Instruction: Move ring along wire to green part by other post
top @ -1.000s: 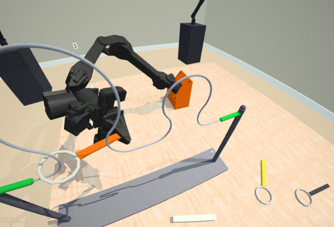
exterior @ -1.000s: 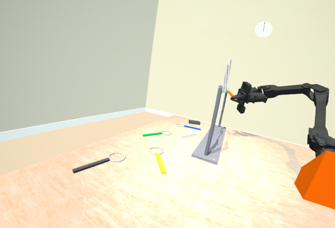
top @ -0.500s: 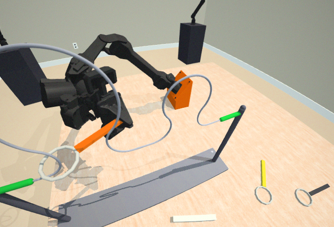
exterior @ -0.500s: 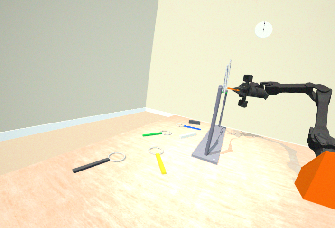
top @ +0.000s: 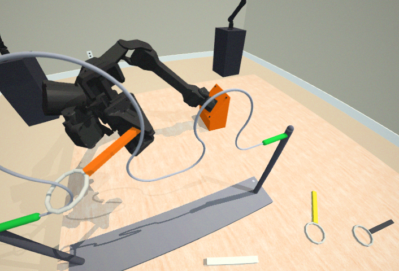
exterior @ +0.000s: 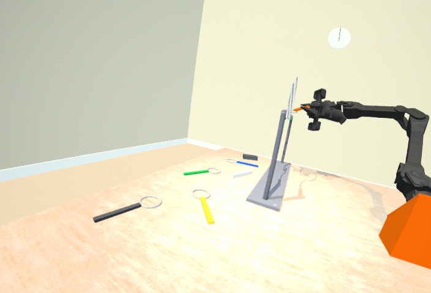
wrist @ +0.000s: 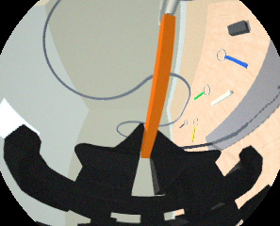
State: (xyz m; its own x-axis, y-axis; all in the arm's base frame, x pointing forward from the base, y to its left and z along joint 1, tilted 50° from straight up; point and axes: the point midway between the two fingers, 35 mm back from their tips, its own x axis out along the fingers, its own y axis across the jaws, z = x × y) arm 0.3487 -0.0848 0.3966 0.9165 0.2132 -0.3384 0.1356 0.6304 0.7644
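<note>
My gripper (top: 143,139) (exterior: 302,106) (wrist: 145,126) is shut on the far end of the orange handle (top: 110,151) (wrist: 163,71). The pale ring (top: 86,185) is tilted around a bend of the thin grey wire (top: 166,176), just beyond the left green part (top: 16,222) in the top view. The wire passes through the ring; whether they touch cannot be told. Only a bit of the ring's end shows at the top of the wrist view. The other green part (top: 274,139) adjoins the right post (top: 273,160). The wire crosses in front of my fingers in the top view.
The left post (top: 39,247) and the grey base (top: 187,217) stand below the wire. The wire's tall arch rises by my arm. A yellow-handled ring tool (top: 315,207) (exterior: 206,210), a black-handled one (exterior: 117,212) and a white bar (top: 231,260) lie on the table.
</note>
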